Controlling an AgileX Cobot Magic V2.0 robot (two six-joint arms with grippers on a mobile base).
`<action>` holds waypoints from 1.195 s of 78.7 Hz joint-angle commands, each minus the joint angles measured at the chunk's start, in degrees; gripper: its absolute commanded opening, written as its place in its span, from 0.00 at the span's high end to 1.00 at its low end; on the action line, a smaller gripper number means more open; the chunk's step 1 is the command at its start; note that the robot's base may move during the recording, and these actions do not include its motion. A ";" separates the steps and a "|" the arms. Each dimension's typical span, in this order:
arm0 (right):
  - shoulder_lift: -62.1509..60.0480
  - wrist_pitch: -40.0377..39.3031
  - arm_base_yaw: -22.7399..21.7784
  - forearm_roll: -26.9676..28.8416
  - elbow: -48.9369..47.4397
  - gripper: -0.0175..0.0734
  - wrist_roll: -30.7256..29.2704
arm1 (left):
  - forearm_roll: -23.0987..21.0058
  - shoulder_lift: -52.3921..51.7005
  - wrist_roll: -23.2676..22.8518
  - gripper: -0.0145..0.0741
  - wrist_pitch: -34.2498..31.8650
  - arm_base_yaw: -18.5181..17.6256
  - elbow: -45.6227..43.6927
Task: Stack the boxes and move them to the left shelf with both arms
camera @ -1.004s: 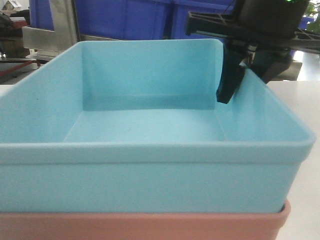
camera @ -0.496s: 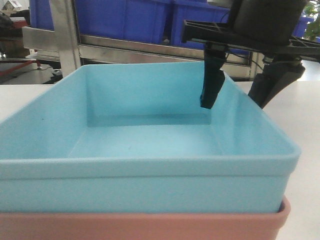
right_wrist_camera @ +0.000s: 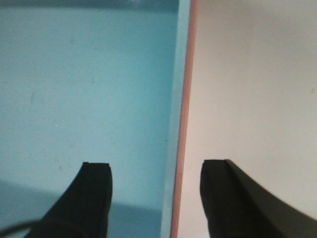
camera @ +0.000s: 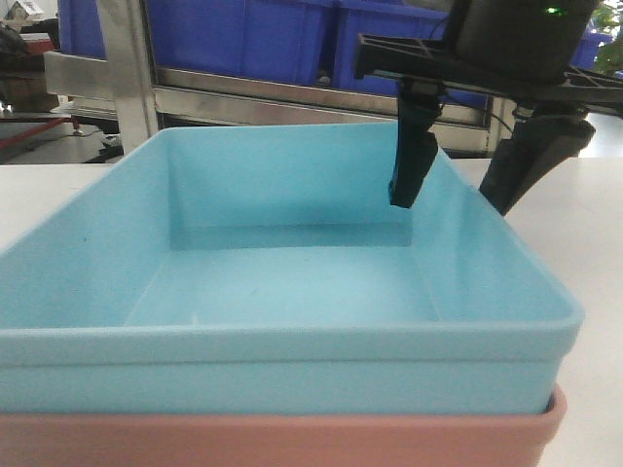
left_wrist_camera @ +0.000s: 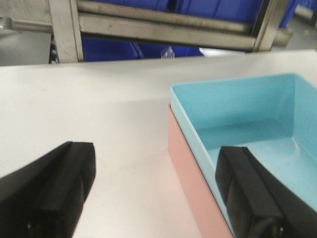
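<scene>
The light blue box (camera: 292, 282) sits nested inside the salmon pink box (camera: 292, 440) on the white table. My right gripper (camera: 449, 205) is open and straddles the blue box's right wall, one finger inside, one outside, touching nothing. From the right wrist, the gripper (right_wrist_camera: 156, 165) spans the blue rim (right_wrist_camera: 177, 99) and the thin pink edge (right_wrist_camera: 188, 99). My left gripper (left_wrist_camera: 157, 153) is open at the stack's left side: it points nearly level, with the boxes beyond its right finger.
A brushed-steel shelf rack (camera: 292, 92) with an upright post (camera: 127, 78) stands behind the table, holding large dark blue bins (camera: 243, 34). The same rack bar (left_wrist_camera: 163, 32) crosses the top of the left wrist view. White tabletop (left_wrist_camera: 89, 104) lies left of the stack.
The right gripper's fingers, together at the blue box's right wall a second ago, have spread apart. The blue box has settled lower and level in the pink one.
</scene>
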 commanded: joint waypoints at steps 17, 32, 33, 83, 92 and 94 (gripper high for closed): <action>-2.81 -1.83 0.02 -0.33 -1.94 0.31 -0.70 | -0.02 15.49 -0.30 0.39 5.39 -0.18 -15.20; -2.81 -1.83 0.02 -1.83 -1.94 0.31 -0.70 | -0.02 26.65 -0.81 0.39 6.13 -5.73 -22.68; -2.81 -1.83 0.02 -1.83 -1.94 0.31 -0.70 | -0.02 27.02 -0.81 0.39 6.13 -6.23 -23.15; -2.34 -0.26 0.02 -1.95 -1.94 0.31 -0.70 | 25.08 51.21 -43.31 0.39 35.24 -14.86 -44.65; -2.23 1.02 0.02 -1.95 -1.94 0.31 -0.70 | 27.61 54.07 -48.41 0.39 40.77 -17.94 -45.94; -2.23 1.44 0.02 -1.95 -1.94 0.31 -0.70 | 27.61 54.82 -49.25 0.39 41.89 -18.32 -46.15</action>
